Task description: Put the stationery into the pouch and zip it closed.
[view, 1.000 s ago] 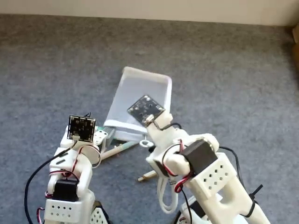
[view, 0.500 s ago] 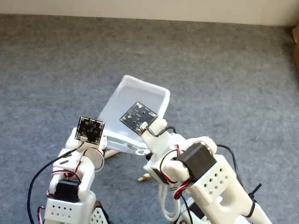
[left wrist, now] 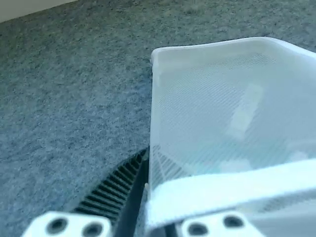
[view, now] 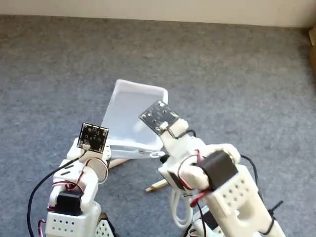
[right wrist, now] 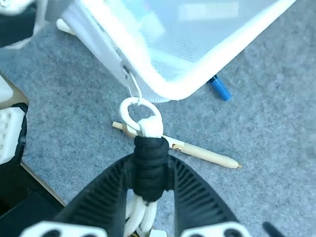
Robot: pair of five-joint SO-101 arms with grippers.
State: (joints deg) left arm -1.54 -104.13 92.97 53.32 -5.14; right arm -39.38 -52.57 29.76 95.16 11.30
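A white mesh pouch is held tilted above the grey carpet, with pale stationery dimly visible through its mesh. My left gripper is shut on the pouch's white edge band at the near corner. My right gripper is shut on the black-wrapped cord of the zipper pull, whose white ring hangs from the pouch's zipper edge. A beige pen lies on the carpet just past the ring. A blue pen tip pokes out from under the pouch. In the high view both arms meet at the pouch's near edge.
Grey carpet stretches open beyond and to both sides of the pouch. A beige pen end shows between the two arms. A white cord loop hangs by the right arm. A pale wall edge runs along the far side.
The pouch has swung and shifted to the left, its near edge drawn taut between the two grippers. The left arm's wrist moved toward the pouch; the right arm shifted slightly right.
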